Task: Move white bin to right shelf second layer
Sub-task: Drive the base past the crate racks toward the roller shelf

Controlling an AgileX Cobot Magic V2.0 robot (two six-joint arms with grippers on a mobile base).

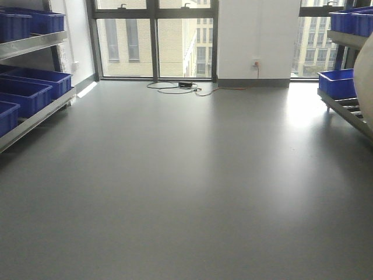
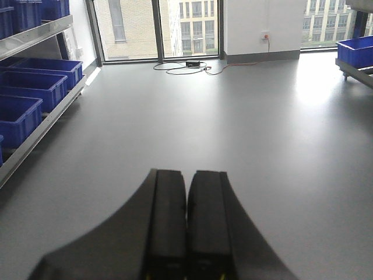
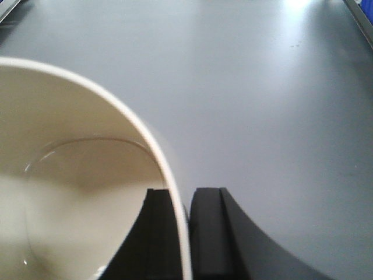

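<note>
The white bin [image 3: 70,175] fills the left of the right wrist view, its cream inside facing the camera. My right gripper [image 3: 183,195] is shut on the bin's wall, one finger inside and one outside the rim. In the front view a pale curved part of the white bin [image 1: 365,81] shows at the right edge, held above the floor. Just behind it runs the right shelf second layer [image 1: 348,106], a sloped steel level with small rollers. My left gripper [image 2: 187,175] is shut with nothing between its fingers, hanging over bare grey floor.
A blue crate [image 1: 337,83] sits on the roller level toward the window, and more blue crates [image 1: 349,20] sit on the level above. The left rack [image 1: 35,116] holds several blue crates. A cable and black box [image 1: 180,86] lie by the windows.
</note>
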